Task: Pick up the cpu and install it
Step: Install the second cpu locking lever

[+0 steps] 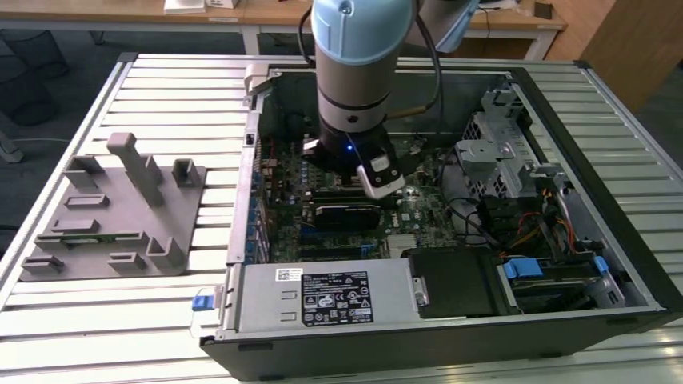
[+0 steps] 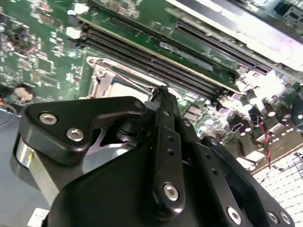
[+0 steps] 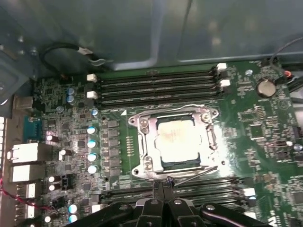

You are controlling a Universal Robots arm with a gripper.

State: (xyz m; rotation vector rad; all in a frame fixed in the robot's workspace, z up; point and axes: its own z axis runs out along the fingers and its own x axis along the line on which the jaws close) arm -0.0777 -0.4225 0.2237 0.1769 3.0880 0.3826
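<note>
CPU [image 3: 177, 138], pale and silvery, sits inside the metal-framed socket [image 3: 144, 142] of the green motherboard [image 3: 265, 132] in the first wrist view. Beside the socket's edge, the hand [image 3: 163, 185] hovers with fingertips pressed together, gripping nothing, inside the open computer case [image 1: 597, 200] on the slatted surface [image 1: 160, 96].

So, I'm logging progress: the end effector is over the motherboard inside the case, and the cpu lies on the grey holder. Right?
Not quite. The first wrist view shows the cpu in the socket, not on the grey holder. The end effector is indeed over the motherboard inside the case.
</note>
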